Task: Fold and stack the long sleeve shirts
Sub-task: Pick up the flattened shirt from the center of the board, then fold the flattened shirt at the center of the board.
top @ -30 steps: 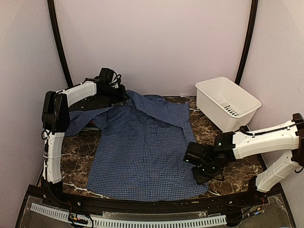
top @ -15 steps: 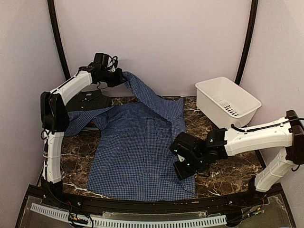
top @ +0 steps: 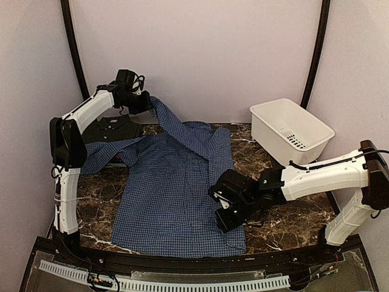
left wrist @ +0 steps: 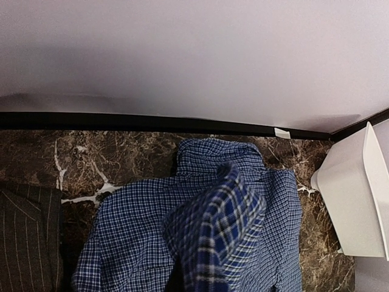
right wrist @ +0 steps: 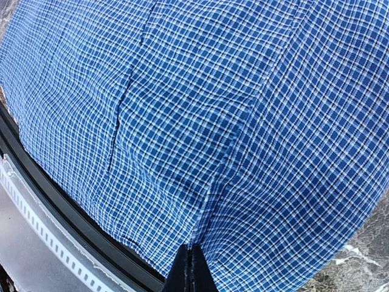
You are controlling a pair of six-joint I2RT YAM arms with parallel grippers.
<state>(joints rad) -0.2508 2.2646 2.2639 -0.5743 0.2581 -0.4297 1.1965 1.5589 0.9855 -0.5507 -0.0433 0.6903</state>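
The blue check shirt (top: 164,194) lies spread on the marble table. My left gripper (top: 143,102) is raised at the back left, shut on a part of the shirt that hangs from it as a taut strip. In the left wrist view this cloth (left wrist: 228,231) covers my fingers. My right gripper (top: 226,214) is shut on a fold of the shirt's right edge, low over the shirt body. Its closed tips (right wrist: 192,263) pinch the cloth (right wrist: 213,109). A dark shirt (top: 115,128) lies at the back left and also shows in the left wrist view (left wrist: 27,243). No red shirt is in view.
A white plastic basket (top: 292,131) stands at the back right, and its wall shows in the left wrist view (left wrist: 355,194). The black front rail (top: 182,261) runs along the near edge. Walls close in the back and sides.
My right gripper has moved left, dragging the shirt's right edge over the body. My left gripper has lifted its part of the shirt up off the table.
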